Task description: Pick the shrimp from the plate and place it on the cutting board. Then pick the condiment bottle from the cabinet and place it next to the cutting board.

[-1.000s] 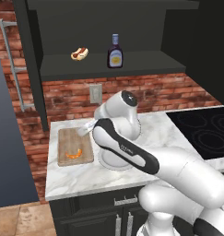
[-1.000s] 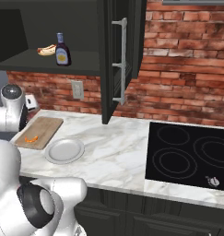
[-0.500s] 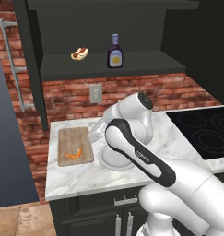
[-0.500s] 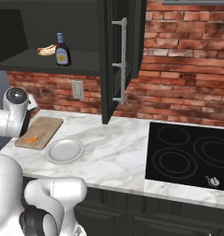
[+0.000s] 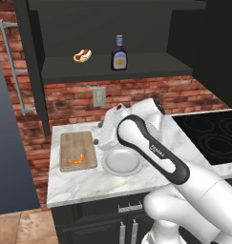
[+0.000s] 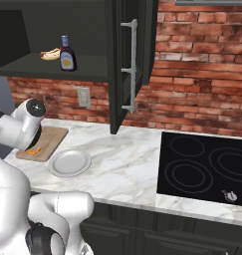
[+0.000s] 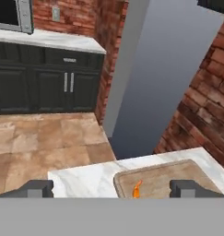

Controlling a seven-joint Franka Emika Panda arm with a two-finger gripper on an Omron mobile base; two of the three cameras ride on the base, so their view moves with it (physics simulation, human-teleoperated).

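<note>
Red brick backs the white marble surface [image 5: 89, 183] I am working over, with a black cooktop [image 6: 207, 167] set into it on the right. On the surface the wooden cutting board [image 5: 78, 150] lies close beside the round grey plate [image 5: 121, 161], and the orange shrimp [image 5: 76, 159] rests on the board near its front edge, with the plate bare. Up in the dark cabinet [image 5: 117, 66], the condiment bottle [image 5: 119, 53] stands upright on the shelf, the hot dog [image 5: 82, 55] lying a little way to its left. My tool [image 7: 112, 188] hangs to the right of the board with its two dark fingertips [image 7: 36, 187] spread wide and nothing between them; in the hand view the shrimp [image 7: 137, 188] sits on the board [image 7: 164, 179] just below the gap. From the right base view the white arm hides part of the board [image 6: 50, 140], and the plate [image 6: 69, 162] lies just beside it.
</note>
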